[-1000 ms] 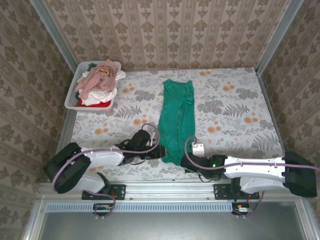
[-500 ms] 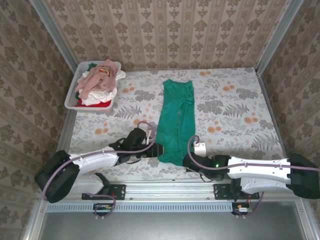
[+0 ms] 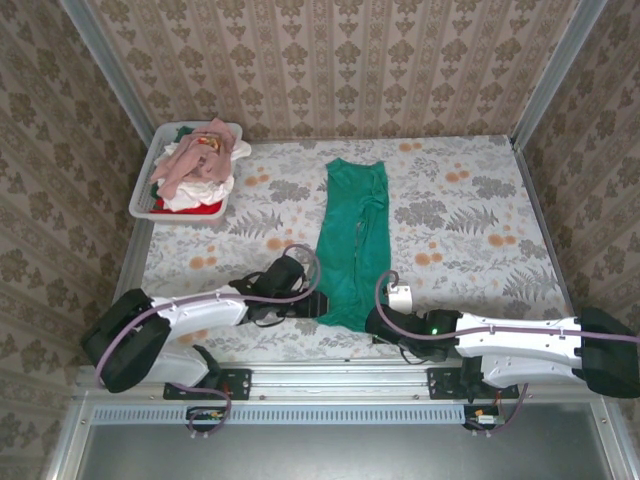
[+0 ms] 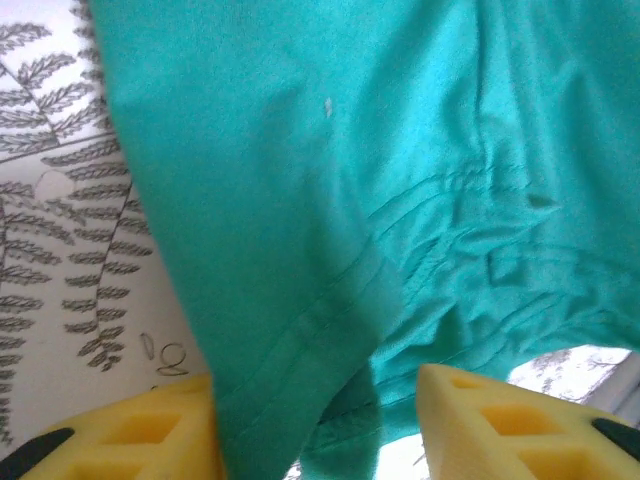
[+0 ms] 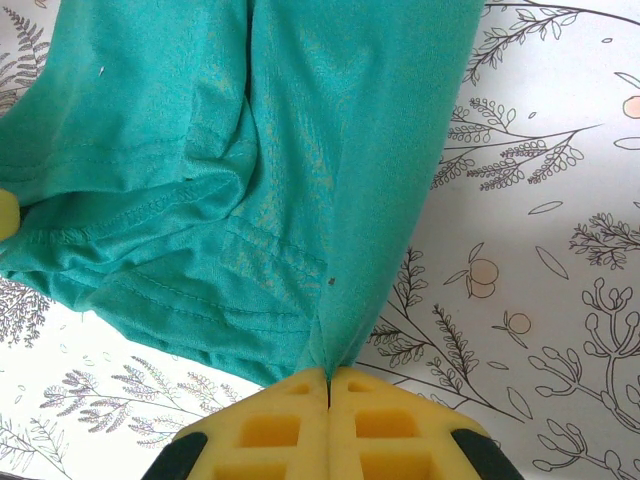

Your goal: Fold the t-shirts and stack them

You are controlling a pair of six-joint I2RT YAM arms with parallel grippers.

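Both on the teal t-shirt: right end effector pinched shut, left end effector half-open.

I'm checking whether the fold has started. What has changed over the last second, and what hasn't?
The left arm's elbow swung outward, then partly back; the left gripper kept to the near left corner of the teal t-shirt, jaws apart around the hem. The right arm eased slightly rightward. The right gripper stays pinched on the hem; shirt and tub lie as before.
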